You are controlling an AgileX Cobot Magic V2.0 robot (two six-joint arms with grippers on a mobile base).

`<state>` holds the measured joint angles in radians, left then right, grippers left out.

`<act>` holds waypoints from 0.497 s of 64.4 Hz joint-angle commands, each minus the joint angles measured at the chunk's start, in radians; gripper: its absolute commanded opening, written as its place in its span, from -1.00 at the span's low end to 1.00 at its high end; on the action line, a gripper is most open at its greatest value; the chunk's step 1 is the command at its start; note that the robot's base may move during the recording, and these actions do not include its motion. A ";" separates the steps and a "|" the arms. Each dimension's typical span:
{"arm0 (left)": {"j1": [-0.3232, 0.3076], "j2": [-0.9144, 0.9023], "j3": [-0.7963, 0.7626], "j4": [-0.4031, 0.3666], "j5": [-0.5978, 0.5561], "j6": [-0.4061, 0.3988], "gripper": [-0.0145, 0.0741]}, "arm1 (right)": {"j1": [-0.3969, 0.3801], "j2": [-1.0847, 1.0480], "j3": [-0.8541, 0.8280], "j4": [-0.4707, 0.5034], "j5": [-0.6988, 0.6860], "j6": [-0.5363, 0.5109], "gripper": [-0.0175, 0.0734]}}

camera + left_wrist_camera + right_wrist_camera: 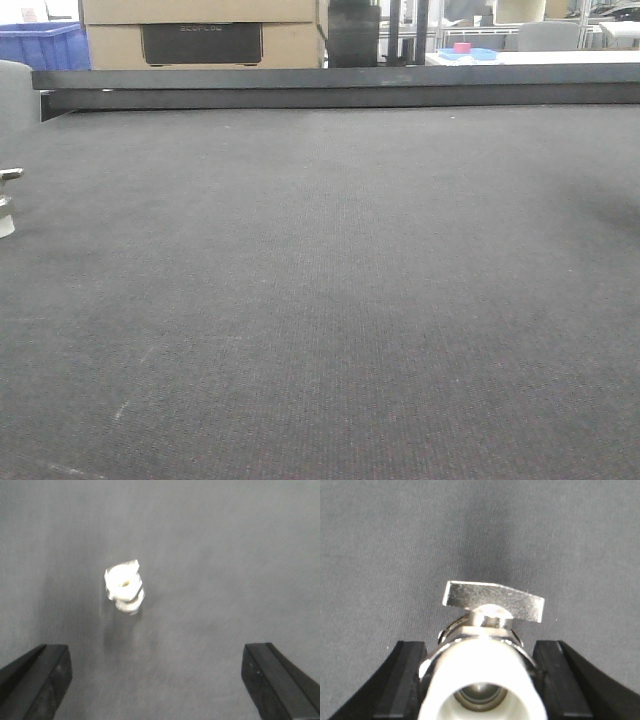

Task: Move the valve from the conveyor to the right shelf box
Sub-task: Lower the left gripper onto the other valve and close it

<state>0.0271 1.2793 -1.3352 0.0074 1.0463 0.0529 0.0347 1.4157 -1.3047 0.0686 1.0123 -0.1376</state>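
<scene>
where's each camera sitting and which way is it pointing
Front view: low over the dark grey woven conveyor belt, facing its black metal rail; no robot parts.
Left wrist: above the belt, looking down at a small white valve; open black left fingers at the bottom corners.
Right wrist: looking past black right fingers shut on a white-bodied valve with a metal handle.
Shared: all three show the belt.

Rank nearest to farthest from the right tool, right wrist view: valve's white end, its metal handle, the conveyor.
1. valve's white end: held in the right tool, bottom centre.
2. metal handle: just past the fingertips, lying crosswise above the body.
3. conveyor: the grey background beyond the handle, farthest.
</scene>
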 commanded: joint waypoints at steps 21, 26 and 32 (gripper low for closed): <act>0.056 0.377 -0.252 -0.007 0.137 0.111 0.68 | -0.003 -0.026 0.001 -0.004 -0.049 0.003 -0.96; 0.056 0.417 -0.252 -0.007 0.128 0.119 0.68 | -0.003 -0.026 0.001 -0.004 -0.050 0.003 -0.96; 0.056 0.466 -0.252 -0.007 0.106 0.119 0.68 | -0.003 -0.026 0.001 -0.002 -0.050 0.003 -0.96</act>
<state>0.0804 1.7133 -1.5759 0.0000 1.1742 0.1637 0.0347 1.4134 -1.3024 0.0706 1.0043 -0.1355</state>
